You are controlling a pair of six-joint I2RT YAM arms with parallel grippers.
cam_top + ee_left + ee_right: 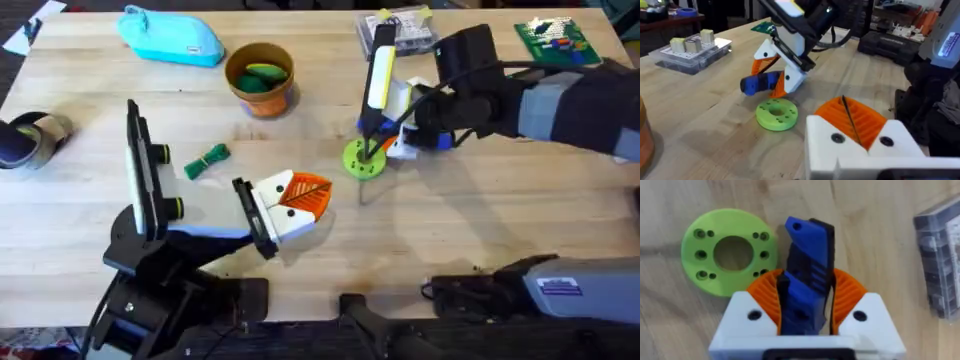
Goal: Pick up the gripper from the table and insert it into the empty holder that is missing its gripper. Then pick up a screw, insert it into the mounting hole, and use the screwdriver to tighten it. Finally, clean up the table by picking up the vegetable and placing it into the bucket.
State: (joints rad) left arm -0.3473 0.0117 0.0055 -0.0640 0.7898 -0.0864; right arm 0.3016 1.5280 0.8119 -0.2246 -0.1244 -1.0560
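Right gripper point(807, 315) pinches screwdriver point(807, 265), held above table just beside green disc point(365, 160). Left gripper point(855, 125): fingers pressed together, nothing between. Holder point(262, 215) lies low, orange finger point(305, 192) looks seated. Vegetable point(207, 160) on table near bucket point(260, 78). Likely tightening step: keep tool axis square to hole, firm clamp, light pressure.

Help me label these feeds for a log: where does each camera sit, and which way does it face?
Overhead: above the arm bases, looking down and forward over the table; both arms show.
Left wrist: on the left arm, its left hand at the bottom, facing the right hand.
Right wrist: on the right arm, looking down past the right hand at the screwdriver.
All share the green disc.
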